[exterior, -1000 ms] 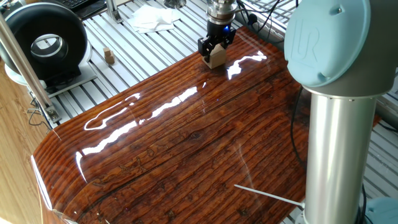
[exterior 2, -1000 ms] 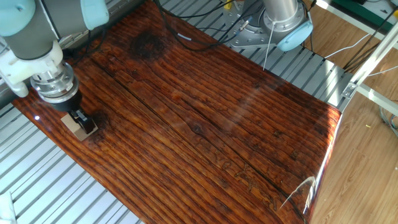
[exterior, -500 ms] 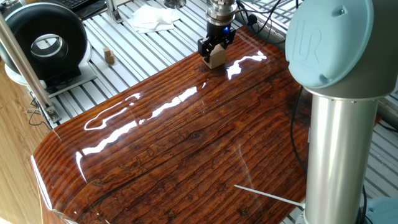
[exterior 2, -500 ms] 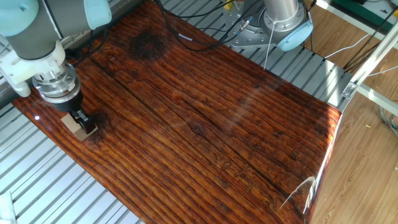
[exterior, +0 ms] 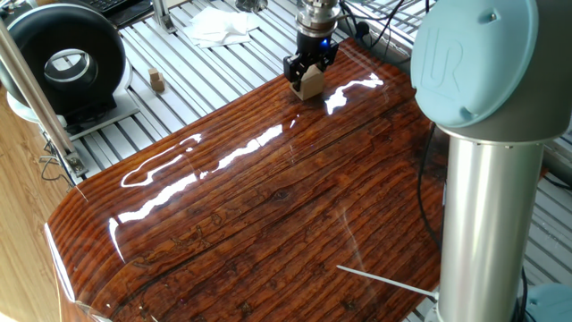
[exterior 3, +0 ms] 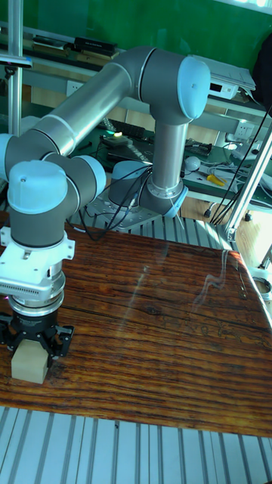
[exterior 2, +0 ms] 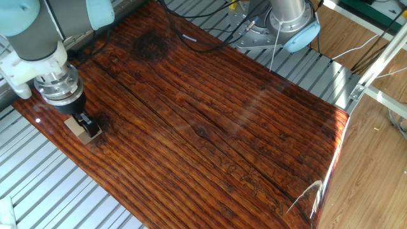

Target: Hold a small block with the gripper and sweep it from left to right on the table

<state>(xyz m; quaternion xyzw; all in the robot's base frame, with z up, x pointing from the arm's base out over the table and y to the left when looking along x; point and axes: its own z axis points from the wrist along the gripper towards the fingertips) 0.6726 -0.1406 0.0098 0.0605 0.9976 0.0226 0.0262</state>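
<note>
Glossy reddish-brown table (exterior: 268,206) lies on silver slats. At its edge the gripper (exterior 3: 33,346) (black fingers pointing down) clamps the small block (exterior 3: 30,361), which touches the board.

small block (exterior 2: 81,126) partly hidden by pincer (exterior 2: 83,121) (fingers covering sides)

fixed pair: high, opposite ends | tall: low, front | shared: table (exterior: 268,206)
</note>
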